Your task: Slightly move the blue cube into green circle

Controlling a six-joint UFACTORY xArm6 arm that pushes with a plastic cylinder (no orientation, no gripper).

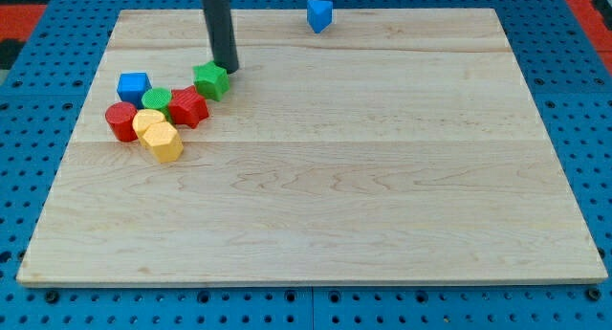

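Rod's lower end, my tip, planted on the wooden board toward its upper-left part. No claw on this arm, so nothing to open or close and nothing held: only a straight dark rod coming down from the view's top edge.

Just beside the tip, at about eight o'clock and touching or nearly so: a green block, star-like in shape. Further out along seven o'clock: a red block, angular, exact shape unclear, pressed against the green one's lower side. Next to it at nine o'clock: the green circle, a short round block.

Blue cube at ten o'clock from the green circle, just beside it, contact impossible to judge.

Below these, a red round block at the cluster's far left, a yellow block touching it, and a second yellow block, six-sided, at the cluster's bottom.

Well apart, at two o'clock from the tip near the board's top edge: another blue block, shape unclear.
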